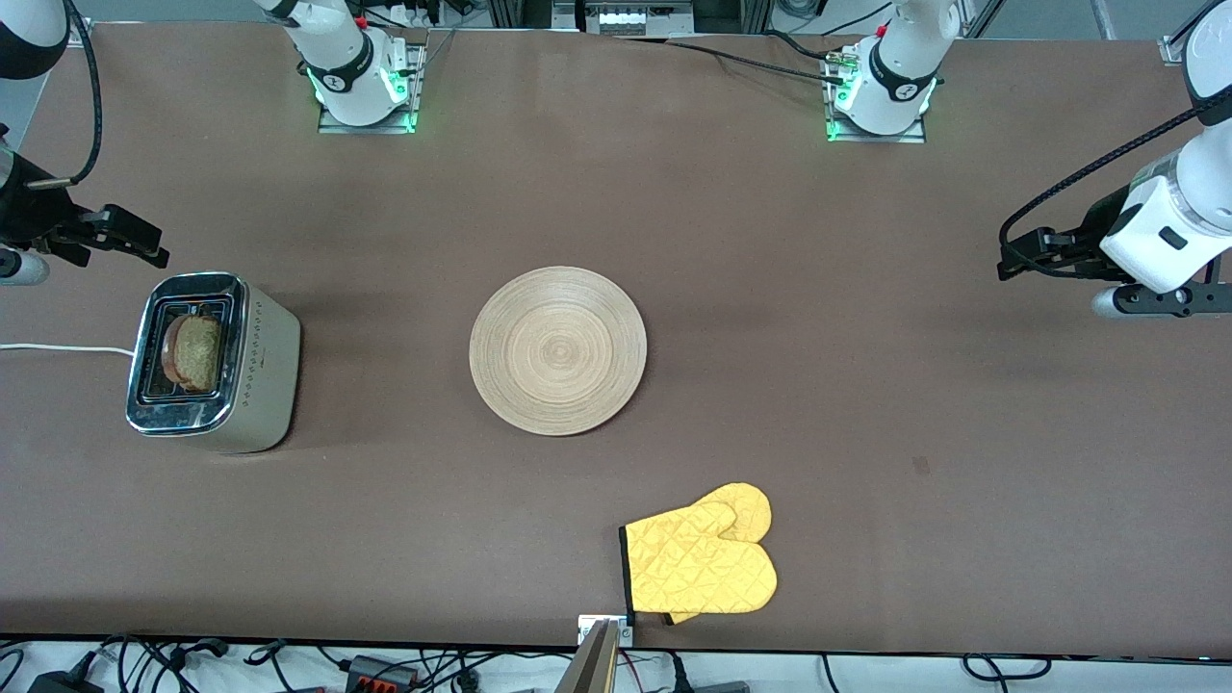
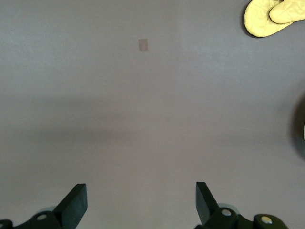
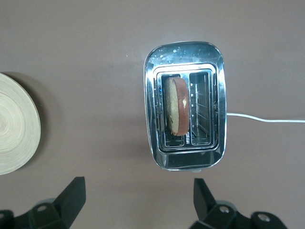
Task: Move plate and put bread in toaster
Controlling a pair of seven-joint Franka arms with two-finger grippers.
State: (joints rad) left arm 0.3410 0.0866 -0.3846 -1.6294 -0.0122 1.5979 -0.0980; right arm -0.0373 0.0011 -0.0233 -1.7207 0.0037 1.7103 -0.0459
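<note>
The plate (image 1: 557, 350) lay mid-table; toward my right arm's end the toaster (image 1: 214, 361) held the bread (image 1: 195, 352) upright in one slot. Both steps looked done. My right gripper (image 3: 138, 200) and left gripper (image 2: 141, 205) hung wide and empty, needing only to retreat.

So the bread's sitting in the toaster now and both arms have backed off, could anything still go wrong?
Perhaps. The bread stands tilted in one slot of the toaster, sticking up above the rim, so it may not be fully seated. The toaster's white cord trails toward the table edge under the open right gripper; a low move might snag it. The open left gripper waits over bare table, away from the plate.
</note>
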